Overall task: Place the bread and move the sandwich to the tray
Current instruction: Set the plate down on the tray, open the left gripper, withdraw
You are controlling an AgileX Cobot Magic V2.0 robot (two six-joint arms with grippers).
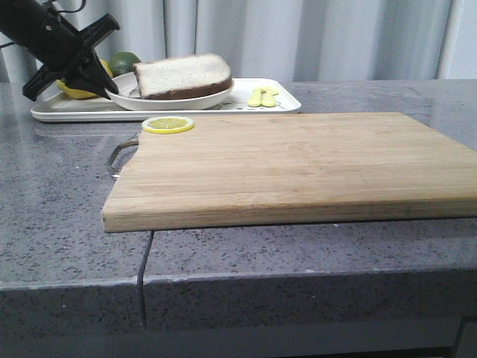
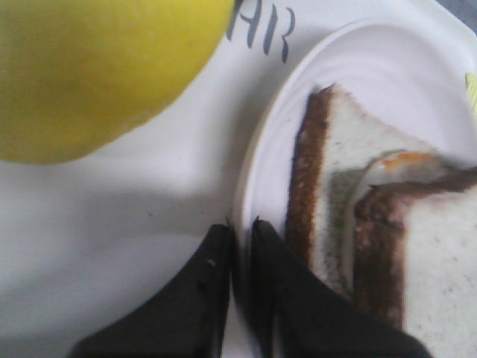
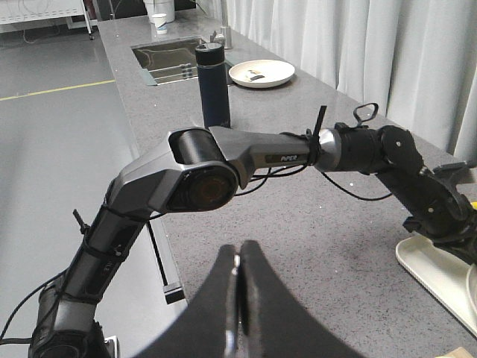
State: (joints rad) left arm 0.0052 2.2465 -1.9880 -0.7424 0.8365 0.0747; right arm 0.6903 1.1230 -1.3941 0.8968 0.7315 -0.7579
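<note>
The sandwich [image 1: 182, 74], white bread with a brown crust, lies on a round white plate [image 1: 186, 101] that stands on the white tray [image 1: 246, 109] at the back left. In the left wrist view the sandwich [image 2: 358, 224] shows two stacked slices with egg [image 2: 402, 160] between them. I see no separate loose slice of bread. My left gripper [image 1: 112, 91] is shut on the plate's left rim [image 2: 261, 149], one finger on each side [image 2: 240, 227]. My right gripper [image 3: 238, 250] is shut and empty above the grey counter, out of the front view.
A tan cutting board [image 1: 298, 164] fills the middle, with a lemon slice [image 1: 168, 124] at its back left corner. A lemon [image 2: 97, 67], a lime [image 1: 124, 61] and a yellow-green item [image 1: 263, 95] share the tray. A dark bottle [image 3: 213, 86], a sink [image 3: 171, 56] and another plate [image 3: 261, 72] are farther along the counter.
</note>
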